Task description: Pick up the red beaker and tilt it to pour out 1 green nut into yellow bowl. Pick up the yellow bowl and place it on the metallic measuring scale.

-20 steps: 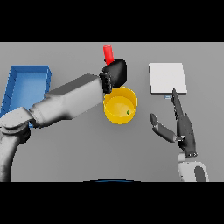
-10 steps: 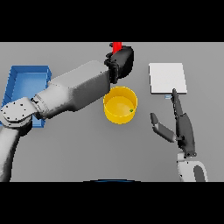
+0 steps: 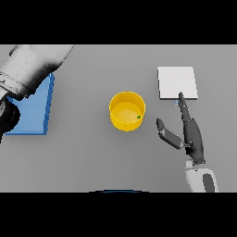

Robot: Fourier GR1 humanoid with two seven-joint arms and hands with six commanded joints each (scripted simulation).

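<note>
Yellow is what draws my eye first: the bowl (image 3: 127,111) stands upright on the grey bench (image 3: 88,152), just left of my right hand (image 3: 192,136) and a little ahead of it, with one green nut (image 3: 138,117) lying inside against the wall nearest that hand. I take that to mean the pour is done and the bowl is what I lift next. The right hand hovers above the bench with its fingers (image 3: 182,102) straight and spread, thumb held out toward the bowl, holding nothing; that open pose suits reaching across to take the rim or wall. Straight ahead of the fingertips sits the scale (image 3: 177,82), a flat pale plate, its near edge almost touched by the longest finger, so the carry from bowl to scale should be short. My left arm (image 3: 32,67) crosses the far left corner above a blue tray (image 3: 32,111); its hand is out of view, and so is the red beaker, so I cannot say whether it is held or set down.
</note>
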